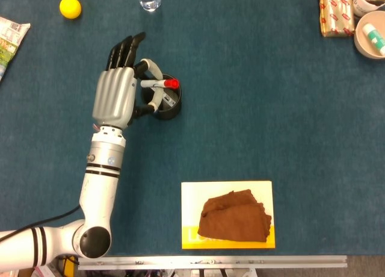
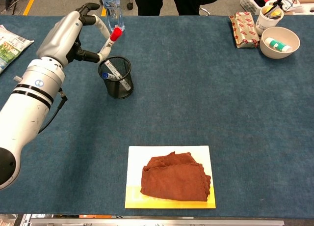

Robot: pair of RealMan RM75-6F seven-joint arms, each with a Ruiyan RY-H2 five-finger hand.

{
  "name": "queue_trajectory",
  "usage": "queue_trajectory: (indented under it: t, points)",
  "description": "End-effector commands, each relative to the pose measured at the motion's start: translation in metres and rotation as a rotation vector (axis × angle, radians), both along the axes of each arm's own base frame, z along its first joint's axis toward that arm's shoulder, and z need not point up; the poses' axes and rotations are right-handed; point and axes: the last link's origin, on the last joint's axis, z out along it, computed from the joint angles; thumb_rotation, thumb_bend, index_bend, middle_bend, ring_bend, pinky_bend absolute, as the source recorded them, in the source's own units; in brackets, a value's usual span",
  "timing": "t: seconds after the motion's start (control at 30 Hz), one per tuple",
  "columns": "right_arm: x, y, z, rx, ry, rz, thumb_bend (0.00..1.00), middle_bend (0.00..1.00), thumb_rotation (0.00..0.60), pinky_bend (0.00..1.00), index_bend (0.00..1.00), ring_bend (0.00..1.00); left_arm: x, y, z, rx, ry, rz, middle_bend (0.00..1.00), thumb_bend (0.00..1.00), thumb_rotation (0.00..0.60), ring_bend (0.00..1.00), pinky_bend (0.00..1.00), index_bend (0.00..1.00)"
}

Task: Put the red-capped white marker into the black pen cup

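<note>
Left hand point(image 2: 66, 37) pinching the red-capped white marker point(image 2: 109, 43) between thumb and a finger, cap up, tilted, right over the black mesh pen cup point(image 2: 117, 77) just beside my fingers. Should tip it more upright, lower the tail past the pens already inside, then let go. Blue felt counter point(image 2: 206, 93) underneath; someone's legs stand at the far edge.
</note>
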Motion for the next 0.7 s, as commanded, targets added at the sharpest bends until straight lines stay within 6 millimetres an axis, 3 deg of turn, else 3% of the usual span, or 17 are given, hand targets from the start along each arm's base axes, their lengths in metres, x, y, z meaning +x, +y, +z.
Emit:
queue_trajectory:
  t: [0.03, 0.7]
  points:
    - [0.0, 0.0, 0.0, 0.0, -0.001, 0.0, 0.0, 0.23, 0.6, 0.2, 0.29, 0.09, 0.001, -0.001, -0.003, -0.017, -0.016, 0.009, 0.08, 0.35, 0.599, 0.0, 0.07, 0.55]
    - [0.0, 0.0, 0.002, -0.006, -0.004, -0.001, 0.0, 0.23, 0.6, 0.2, 0.29, 0.09, -0.013, -0.003, -0.018, -0.131, -0.321, 0.13, 0.08, 0.35, 0.599, 0.0, 0.08, 0.55]
